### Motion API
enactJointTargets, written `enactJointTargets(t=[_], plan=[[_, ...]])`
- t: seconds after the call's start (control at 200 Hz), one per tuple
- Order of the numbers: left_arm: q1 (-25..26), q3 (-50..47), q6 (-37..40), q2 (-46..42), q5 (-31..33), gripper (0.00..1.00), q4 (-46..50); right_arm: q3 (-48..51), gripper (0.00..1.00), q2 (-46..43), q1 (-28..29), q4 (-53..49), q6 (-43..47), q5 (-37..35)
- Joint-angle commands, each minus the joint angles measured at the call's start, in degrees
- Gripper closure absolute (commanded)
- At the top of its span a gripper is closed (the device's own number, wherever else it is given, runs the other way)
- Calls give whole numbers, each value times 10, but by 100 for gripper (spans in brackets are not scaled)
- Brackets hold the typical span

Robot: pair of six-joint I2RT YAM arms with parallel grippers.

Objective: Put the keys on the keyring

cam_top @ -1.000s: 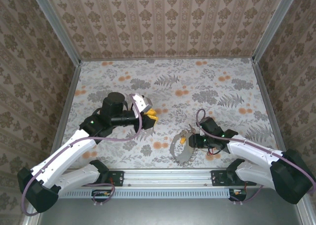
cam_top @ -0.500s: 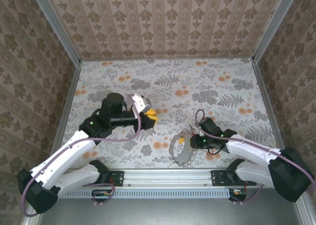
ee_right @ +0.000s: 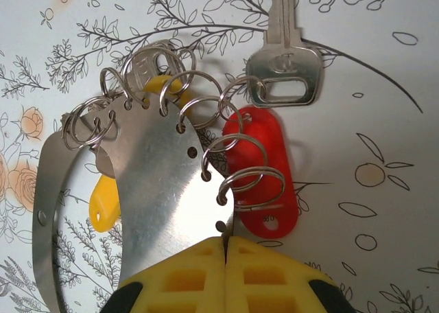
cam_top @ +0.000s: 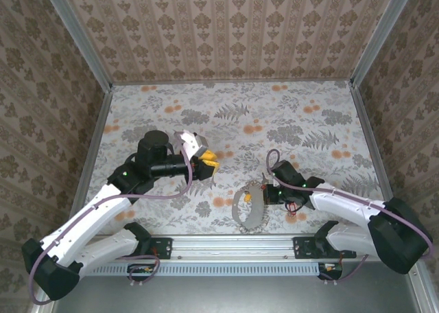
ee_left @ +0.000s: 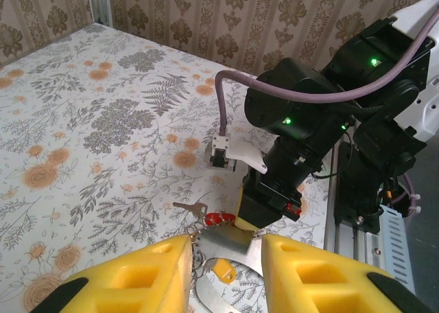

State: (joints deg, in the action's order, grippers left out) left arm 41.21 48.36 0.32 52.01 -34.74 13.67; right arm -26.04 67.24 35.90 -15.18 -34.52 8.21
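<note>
My right end effector [ee_right: 225, 248] is clamped together on the bottom corner of the keyring [ee_right: 158, 182], a flat metal plate edged with small split rings [ee_right: 240, 148] that lies on the worktop [ee_right: 384, 107]. I judge this grip is meant to drag it left across the worktop. The silver key [ee_right: 285, 59] and red tag [ee_right: 264, 169] rest against its rings, while my left end effector [ee_left: 225, 251] hovers nearby, fingers apart and empty, placed to work them.
</note>
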Motion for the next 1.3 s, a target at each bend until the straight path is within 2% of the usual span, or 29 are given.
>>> enactJointTargets(t=[0.0, 0.295, 0.42, 0.575, 0.615, 0.925, 1.295], plan=[[-4, -4, -13, -6, -1, 67, -4, -30, 100, 26, 4, 0, 17, 11], [-8, 8, -23, 35, 45, 66, 38, -117, 100, 112, 5, 89, 50, 58], [-20, 5, -44, 59, 50, 66, 38, -145, 100, 164, 4, 147, 36, 99], [-27, -1, -61, 96, 65, 66, 50, -164, 100, 217, 4, 173, 31, 132], [-29, -4, -66, 105, 68, 66, 48, -162, 100, 220, 4, 171, 33, 132], [-36, -16, -87, 174, 57, 66, 23, -167, 75, 207, 4, 94, 86, 97], [-38, -34, -101, 209, 42, 68, 5, -188, 72, 219, -1, 49, 132, 84]])
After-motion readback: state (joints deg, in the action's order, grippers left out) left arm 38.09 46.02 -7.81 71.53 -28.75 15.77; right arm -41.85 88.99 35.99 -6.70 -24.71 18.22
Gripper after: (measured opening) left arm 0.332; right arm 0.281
